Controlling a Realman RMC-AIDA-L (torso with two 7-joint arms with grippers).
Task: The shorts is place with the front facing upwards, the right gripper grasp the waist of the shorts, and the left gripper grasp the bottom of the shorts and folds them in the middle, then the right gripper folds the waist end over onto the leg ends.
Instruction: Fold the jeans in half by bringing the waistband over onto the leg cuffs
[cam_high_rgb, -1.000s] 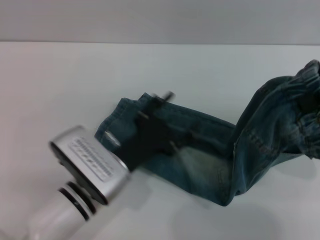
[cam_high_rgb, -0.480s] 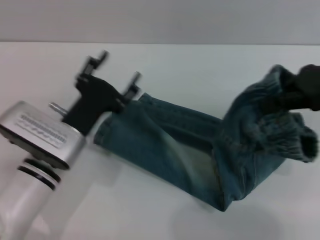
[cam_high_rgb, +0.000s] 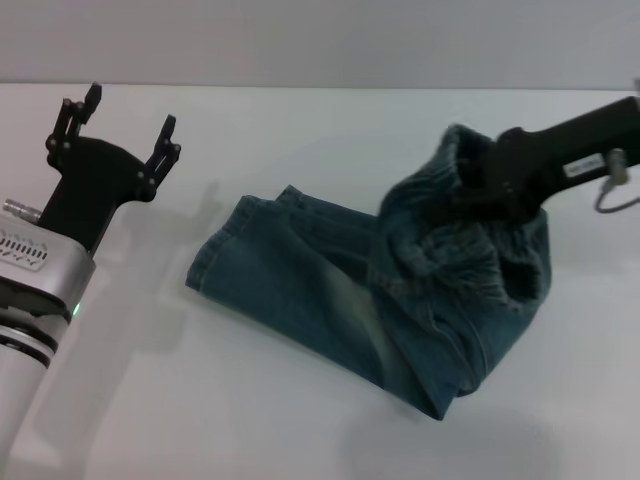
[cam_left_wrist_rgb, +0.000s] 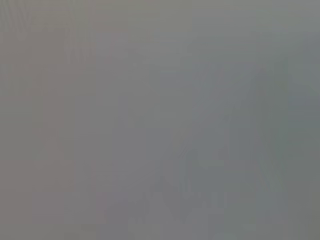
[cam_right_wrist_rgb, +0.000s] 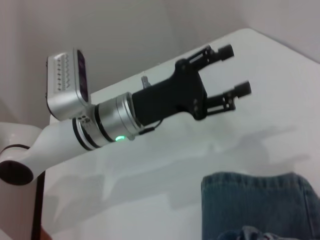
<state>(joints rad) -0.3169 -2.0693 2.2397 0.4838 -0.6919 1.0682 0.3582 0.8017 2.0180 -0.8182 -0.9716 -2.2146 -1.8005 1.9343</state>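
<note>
The blue denim shorts (cam_high_rgb: 320, 290) lie folded lengthwise on the white table (cam_high_rgb: 300, 130). Their leg ends (cam_high_rgb: 215, 255) rest flat at the left and also show in the right wrist view as a hemmed denim edge (cam_right_wrist_rgb: 255, 200). My right gripper (cam_high_rgb: 468, 192) is shut on the gathered waist (cam_high_rgb: 470, 250), which it holds bunched above the thigh part of the shorts. My left gripper (cam_high_rgb: 130, 112) stands open and empty at the far left, off the cloth. The right wrist view shows the left gripper (cam_right_wrist_rgb: 235, 70) with its jaws spread. The left wrist view is blank grey.
The white table ends at a grey wall (cam_high_rgb: 320, 40) behind. A cable loop (cam_high_rgb: 615, 195) hangs from the right arm. The left arm's silver cylinder (cam_high_rgb: 35, 290) with a green light fills the near left corner.
My left gripper has drawn back from over the leg ends to the far left, open. My right gripper has carried the waist leftward, over the shorts.
</note>
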